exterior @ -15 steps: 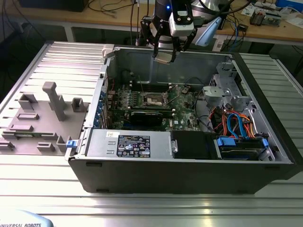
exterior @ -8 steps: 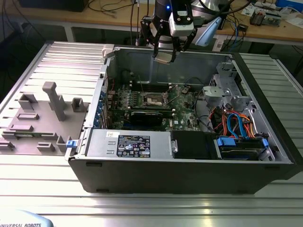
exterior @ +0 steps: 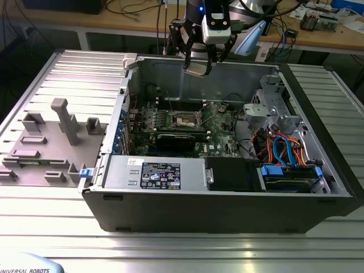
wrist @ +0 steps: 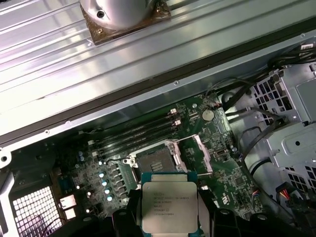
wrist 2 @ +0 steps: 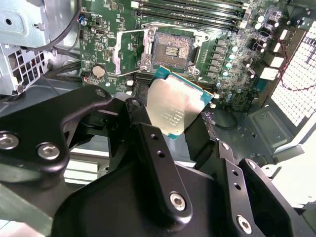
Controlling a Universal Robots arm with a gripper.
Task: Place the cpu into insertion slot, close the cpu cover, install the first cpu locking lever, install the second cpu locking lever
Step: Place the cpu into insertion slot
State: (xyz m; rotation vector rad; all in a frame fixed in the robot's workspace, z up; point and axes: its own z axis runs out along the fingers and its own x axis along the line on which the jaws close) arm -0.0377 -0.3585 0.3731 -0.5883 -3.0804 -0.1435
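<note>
Pincer [exterior: 199,63] is closed on the cpu [wrist 2: 177,106], gripping it by two opposite edges, up above the open computer case [exterior: 170,210]. I judge that no step is finished: the insertion slot [wrist 2: 171,49] lies empty below, well apart from the chip. The cpu cover [wrist 2: 120,55] stands open beside it, and both lever steps are not yet done.

Note that in the second wrist view the cpu [wrist 2: 180,103] is only partly exposed. The pincer [wrist 2: 170,123] gripping it hides the chip's rearward edge behind its black fingers [wrist 2: 148,143]. In the first wrist view, the picture's edge cuts the cpu off. In the exterior view, the arm [exterior: 249,38] is cut off at the top edge. There, the insertion slot [exterior: 185,119] is too small for you to tell its condition.
</note>
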